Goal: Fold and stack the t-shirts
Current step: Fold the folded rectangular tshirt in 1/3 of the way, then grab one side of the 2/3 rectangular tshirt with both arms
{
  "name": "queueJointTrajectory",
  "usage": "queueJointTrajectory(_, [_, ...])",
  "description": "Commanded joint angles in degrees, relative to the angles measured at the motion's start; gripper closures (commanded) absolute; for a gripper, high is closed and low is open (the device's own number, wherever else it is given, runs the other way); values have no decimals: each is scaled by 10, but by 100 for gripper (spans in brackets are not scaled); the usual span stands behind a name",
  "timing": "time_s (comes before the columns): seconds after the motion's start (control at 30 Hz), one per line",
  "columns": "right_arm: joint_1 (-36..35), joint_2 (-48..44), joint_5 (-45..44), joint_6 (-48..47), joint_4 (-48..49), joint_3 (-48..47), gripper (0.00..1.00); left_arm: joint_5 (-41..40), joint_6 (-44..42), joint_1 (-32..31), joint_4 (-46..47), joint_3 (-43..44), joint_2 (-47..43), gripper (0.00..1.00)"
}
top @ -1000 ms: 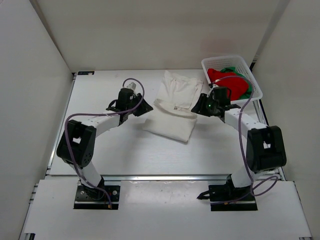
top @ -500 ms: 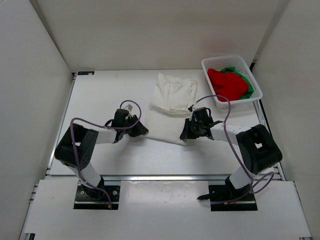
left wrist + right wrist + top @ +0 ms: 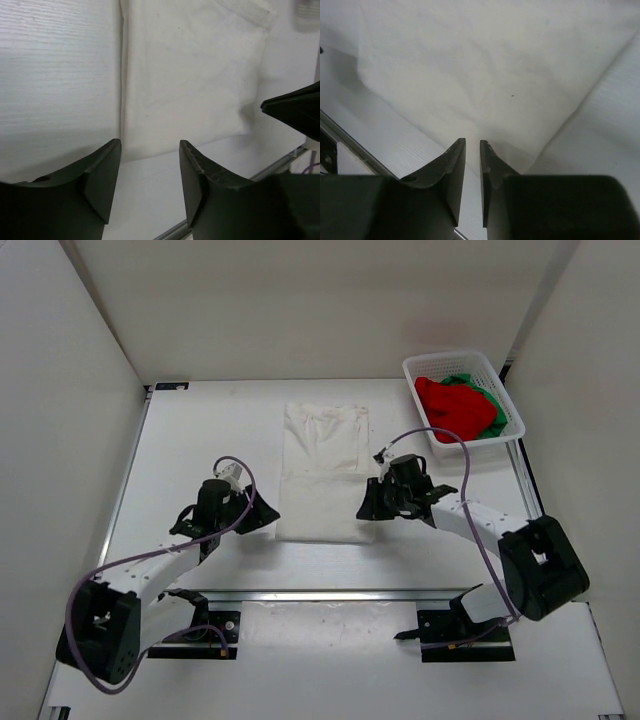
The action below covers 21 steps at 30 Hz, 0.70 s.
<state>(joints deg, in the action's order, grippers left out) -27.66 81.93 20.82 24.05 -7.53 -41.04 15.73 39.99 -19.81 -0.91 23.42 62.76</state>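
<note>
A white t-shirt (image 3: 322,472) is laid flat on the desk (image 3: 200,440) for folding, a near corner just ahead of each tool. The left tool (image 3: 150,144) is spread wide and the right tool (image 3: 471,142) barely parted, with nothing gripped. A red t-shirt (image 3: 455,405) and a green t-shirt (image 3: 490,432) are kept in a basket (image 3: 455,360) beyond the right tool.

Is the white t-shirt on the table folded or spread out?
Folded: the white cloth t-shirt lies flat as a narrow rectangle, no sleeves sticking out, a layer edge crossing its middle.
</note>
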Motion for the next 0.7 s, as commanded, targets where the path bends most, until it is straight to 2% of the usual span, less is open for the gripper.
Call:
queueJointTrajectory(0.0, [1, -61, -4, 14, 19, 38, 82, -44, -56, 0, -88, -5, -27, 38])
queueJointTrajectory(0.17, [31, -122, -10, 35, 38, 126, 63, -33, -56, -8, -73, -32, 12, 35])
queueJointTrajectory(0.37, [28, -84, 8, 47, 72, 164, 59, -46, -54, -35, -61, -31, 59, 38])
queueJointTrajectory(0.53, [23, -42, 47, 78, 142, 183, 61, -50, -47, -51, -45, -30, 82, 43])
queueJointTrajectory(0.67, [24, -27, 45, 80, 162, 184, 76, -45, -41, -50, -27, -28, 104, 51])
